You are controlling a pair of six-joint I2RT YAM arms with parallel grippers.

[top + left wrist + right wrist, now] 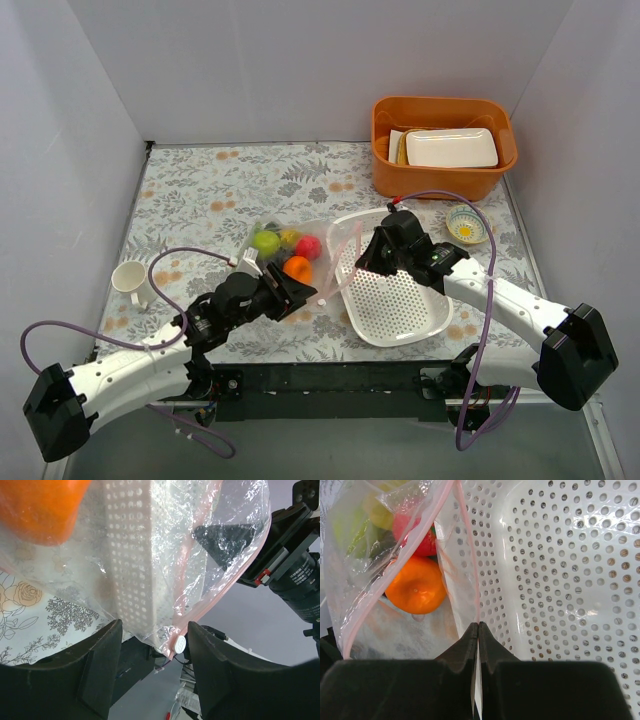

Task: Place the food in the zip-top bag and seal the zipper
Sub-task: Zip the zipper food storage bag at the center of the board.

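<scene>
Right jaws pinch the zipper (471, 572), left jaws stand apart around the zip-top bag (235, 510) holding food (415, 590).

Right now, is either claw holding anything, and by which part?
Right claw pinches the zip-top bag by its pink zipper strip. Left claw, open around a corner, holds nothing.

White basket (400, 310), mug (130, 280), orange bin (440, 178)

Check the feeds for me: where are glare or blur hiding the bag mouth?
Left wrist: the orange is a blurred blob, and the zip-top bag film glints white, but the zipper reads sharp. Right wrist: the basket wall looks washed out; zipper is crisp. Top external: even light, film nearly invisible.
</scene>
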